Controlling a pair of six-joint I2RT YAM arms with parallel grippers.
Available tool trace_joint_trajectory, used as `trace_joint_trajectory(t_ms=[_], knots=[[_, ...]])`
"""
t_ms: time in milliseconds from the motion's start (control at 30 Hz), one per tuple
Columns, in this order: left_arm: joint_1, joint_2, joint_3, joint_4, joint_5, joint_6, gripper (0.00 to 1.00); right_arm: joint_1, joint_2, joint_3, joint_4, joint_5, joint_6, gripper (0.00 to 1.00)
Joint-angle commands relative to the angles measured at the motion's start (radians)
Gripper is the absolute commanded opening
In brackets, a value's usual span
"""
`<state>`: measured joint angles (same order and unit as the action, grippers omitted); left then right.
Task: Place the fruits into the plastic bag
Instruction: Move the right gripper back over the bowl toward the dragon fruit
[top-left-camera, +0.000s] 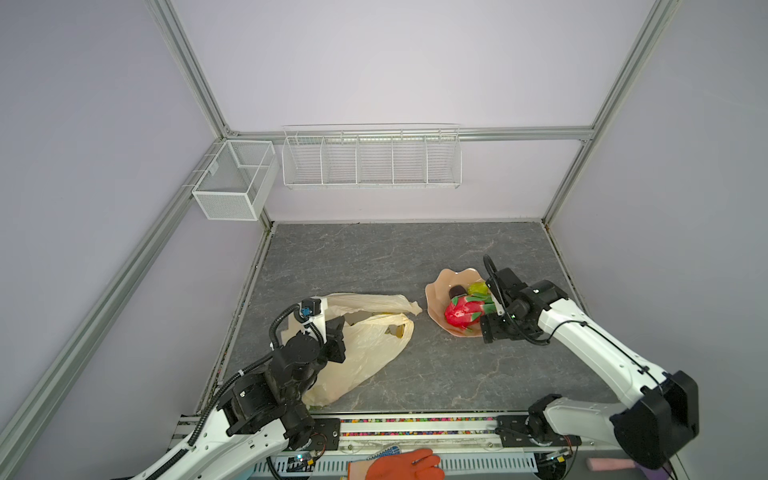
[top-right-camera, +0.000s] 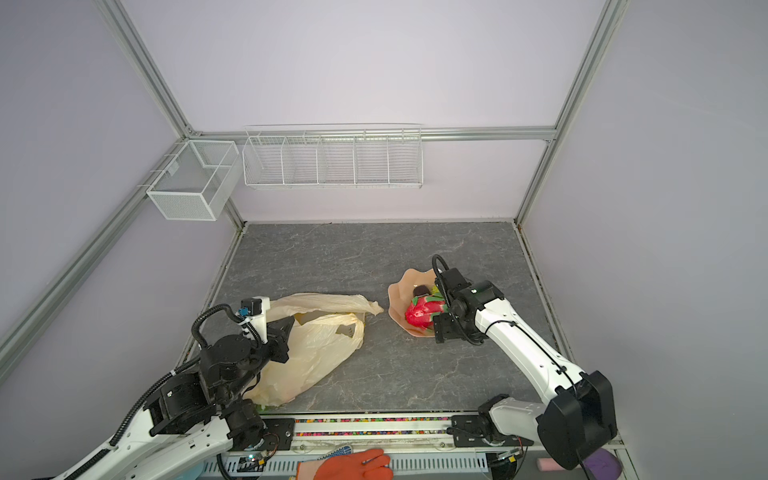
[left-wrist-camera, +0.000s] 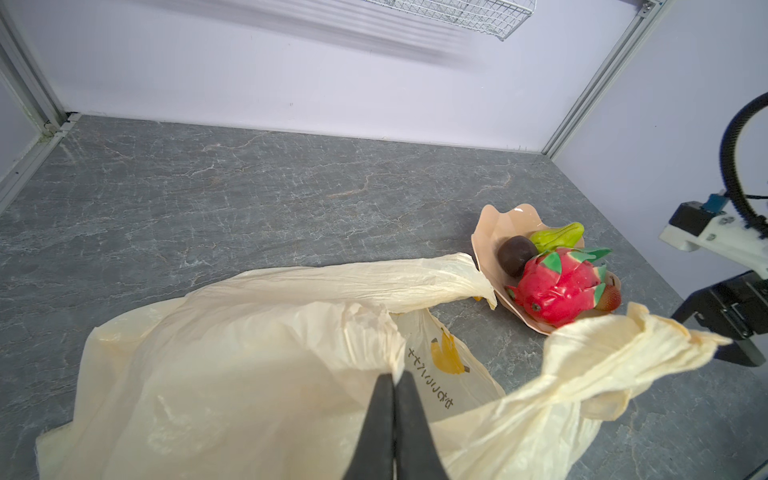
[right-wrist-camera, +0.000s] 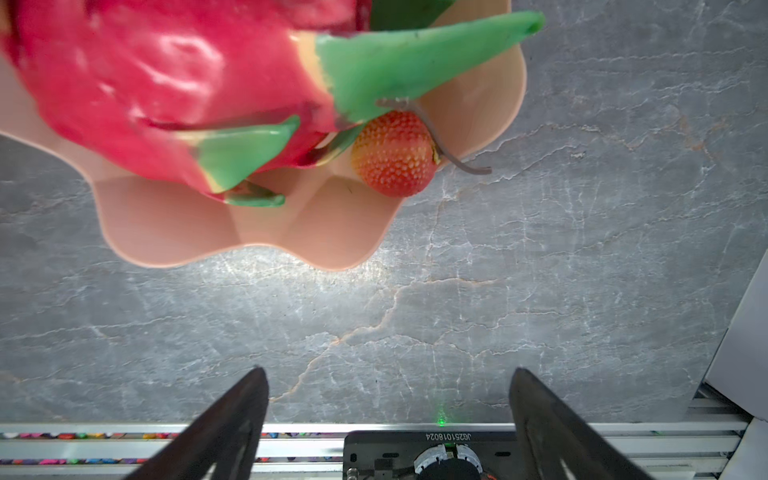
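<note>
We see our left gripper (left-wrist-camera: 392, 380) pressed together on the rim of the plastic bag (top-left-camera: 365, 353), whose mouth gapes. At the bag's two o'clock, the plate (top-left-camera: 440, 291) carries the dragon fruit (top-left-camera: 461, 312), lychee (right-wrist-camera: 395, 153), dark-brown piece (left-wrist-camera: 517, 255) and green piece (left-wrist-camera: 557, 239). Our right gripper (right-wrist-camera: 388, 370) hangs spread wide over the tabletop (right-wrist-camera: 540, 249) at the plate's four o'clock.

Pale lilac walls (top-left-camera: 395, 62), framed by aluminium rails (top-left-camera: 195, 70), enclose a grey marble-patterned bench (top-left-camera: 374, 257). A white wire rack (top-left-camera: 372, 166) and a mesh box (top-left-camera: 226, 203) hang on the walls.
</note>
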<state>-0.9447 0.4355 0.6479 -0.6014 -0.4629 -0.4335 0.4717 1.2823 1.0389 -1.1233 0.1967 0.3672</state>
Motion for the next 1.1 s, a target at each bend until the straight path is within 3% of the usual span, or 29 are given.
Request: trace_joint_trajectory(t_ms=[0, 500, 1067], knots=[[0.001, -0.008, -0.008, -0.003, 0.004, -0.018, 0.00, -0.005, 0.037, -0.003, 0.055, 0.039, -0.022, 0.91], [0.001, -0.009, -0.010, -0.011, 0.000, -0.024, 0.00, -0.013, 0.228, 0.045, 0.135, 0.135, -0.111, 0.84], [0.001, -0.009, -0.009, -0.018, -0.006, -0.027, 0.00, -0.038, 0.311, 0.084, 0.211, 0.093, -0.197, 0.78]])
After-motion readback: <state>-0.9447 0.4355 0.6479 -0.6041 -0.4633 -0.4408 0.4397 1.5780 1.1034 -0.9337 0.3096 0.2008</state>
